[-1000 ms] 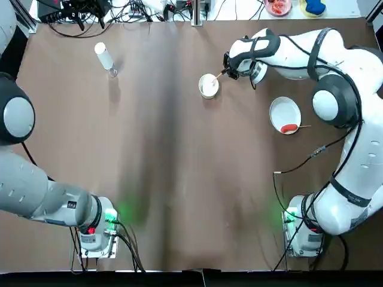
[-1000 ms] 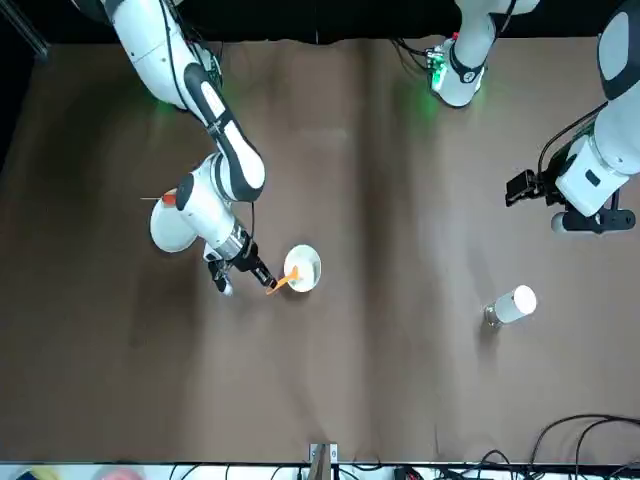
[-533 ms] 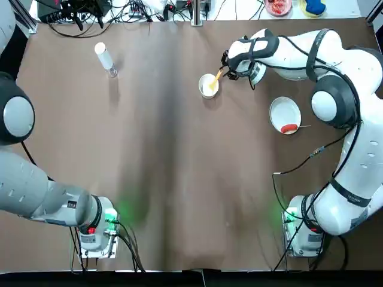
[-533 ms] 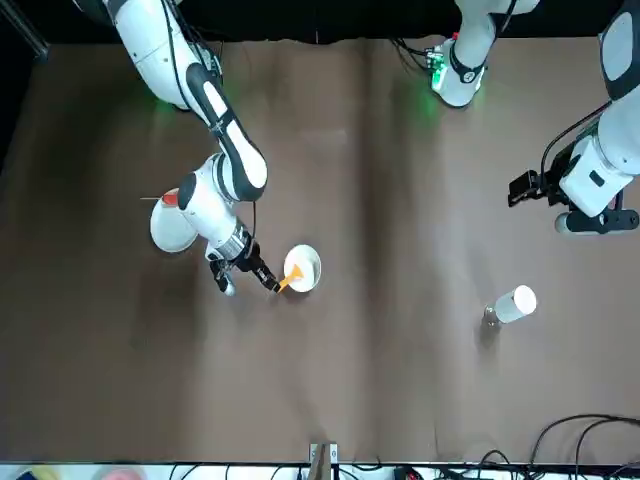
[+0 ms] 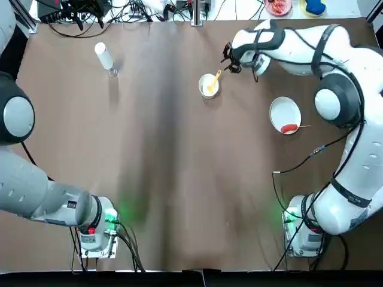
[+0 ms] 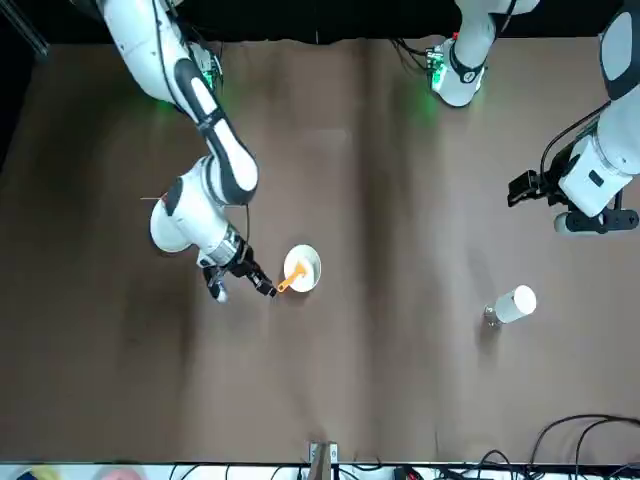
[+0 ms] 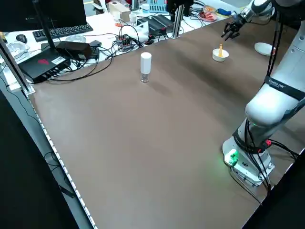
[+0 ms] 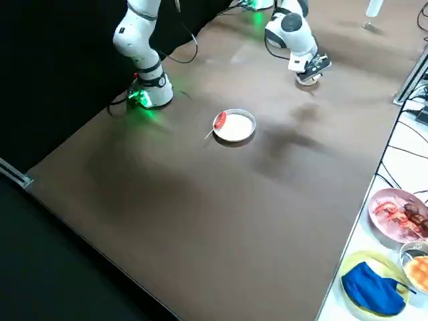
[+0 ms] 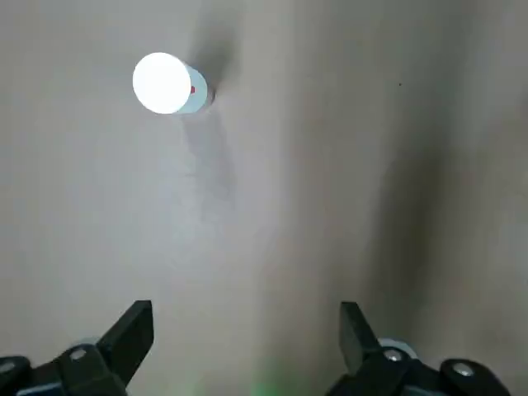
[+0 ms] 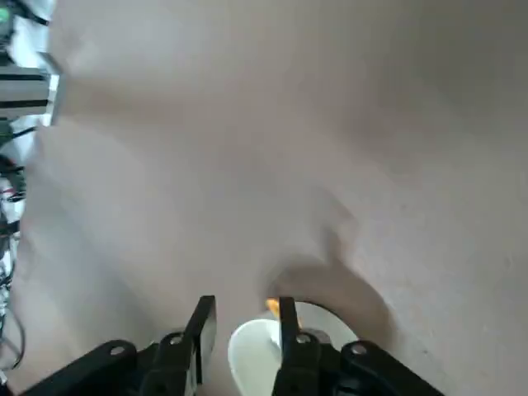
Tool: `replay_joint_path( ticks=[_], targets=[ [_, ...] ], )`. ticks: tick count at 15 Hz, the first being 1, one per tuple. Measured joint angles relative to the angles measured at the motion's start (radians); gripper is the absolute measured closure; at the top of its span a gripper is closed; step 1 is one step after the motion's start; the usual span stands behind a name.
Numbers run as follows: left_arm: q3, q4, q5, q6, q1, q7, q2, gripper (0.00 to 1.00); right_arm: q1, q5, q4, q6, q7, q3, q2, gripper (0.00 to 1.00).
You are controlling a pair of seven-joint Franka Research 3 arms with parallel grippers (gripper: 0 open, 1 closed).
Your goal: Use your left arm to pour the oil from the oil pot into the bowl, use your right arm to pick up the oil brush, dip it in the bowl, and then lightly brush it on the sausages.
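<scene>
The oil brush (image 5: 213, 80) lies with its tip in the white bowl (image 5: 203, 90) and its orange handle (image 6: 287, 282) leaning over the rim. My right gripper (image 5: 228, 60) hovers just beyond the handle's end, open and holding nothing; in its wrist view the fingers (image 10: 203, 330) frame the bowl (image 10: 252, 351) and the brush (image 10: 271, 307). The oil pot (image 5: 105, 57) stands upright at the far left. My left gripper (image 9: 246, 312) hangs open well short of the oil pot (image 9: 167, 82). The red sausage (image 5: 289, 128) lies on the white plate (image 5: 281, 110).
Cables, a keyboard and electronics (image 7: 62, 45) line the far edge of the table. Food dishes (image 8: 398, 214) and a blue cloth (image 8: 373, 289) sit on the white bench past the table's right far corner. A thin stick (image 8: 209, 134) pokes out from the sausage.
My right gripper let go of the brush and drew back toward the far edge. The brush now rests in the bowl. The left arm barely moved.
</scene>
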Motion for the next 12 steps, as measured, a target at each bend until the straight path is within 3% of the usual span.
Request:
replay_joint_path(
  ticks=[7,10,12],
  targets=[
    [0.000,0.000,0.000,0.000,-0.001,0.000,0.000,0.00,-0.229,-0.125,0.018,-0.423,-0.224,-0.009,-0.153,0.62],
    [-0.001,0.000,0.000,0.000,-0.002,0.000,0.000,0.00,-0.317,-0.305,0.020,-0.605,-0.287,-0.009,-0.217,0.60],
    [-0.001,0.000,0.000,0.000,-0.002,0.000,0.000,0.00,-0.372,-0.497,0.044,-0.765,-0.345,-0.009,-0.262,0.51]
  ],
)
